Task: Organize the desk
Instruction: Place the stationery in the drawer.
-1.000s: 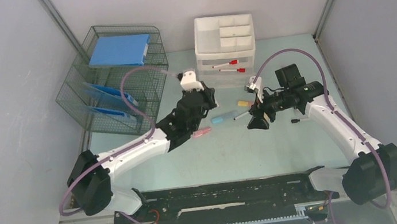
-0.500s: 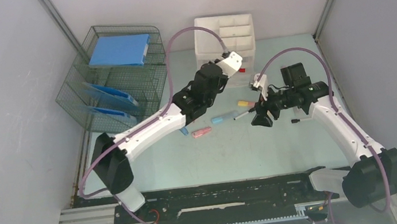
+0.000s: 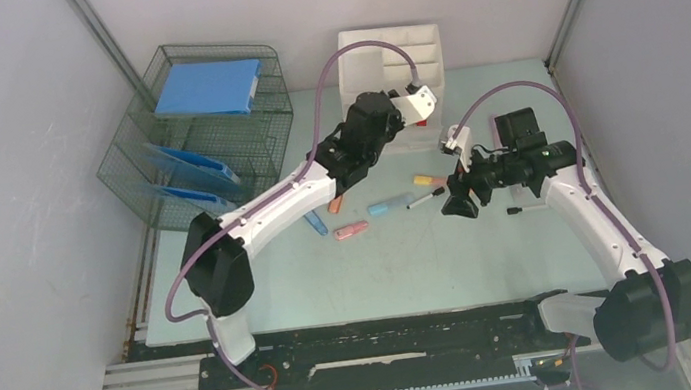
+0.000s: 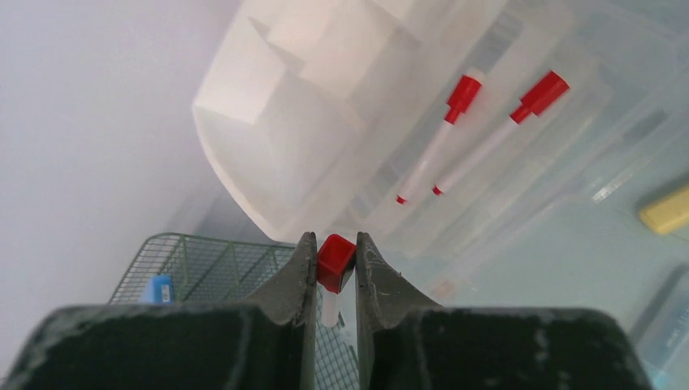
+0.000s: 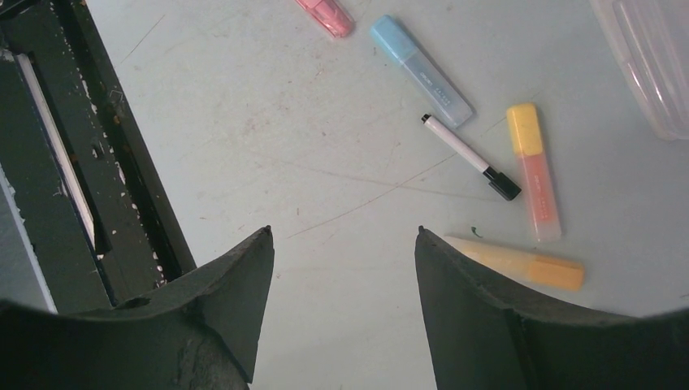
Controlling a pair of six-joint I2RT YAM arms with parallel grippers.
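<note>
Left end effector [image 4: 335, 244] pinches red-capped marker [image 4: 335, 264]; centre over clear drawer [image 4: 561, 154] before release. Right end effector [image 5: 343, 244] wide open, empty.

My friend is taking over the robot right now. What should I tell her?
Left gripper: shut on a red-capped marker, over the white drawer unit.
Right gripper: open, empty, above the desk.
Done: two red-capped markers lie in the clear drawer.
Left to do: drop the held marker in, then clear the loose highlighters and black-capped marker off the desk.
</note>
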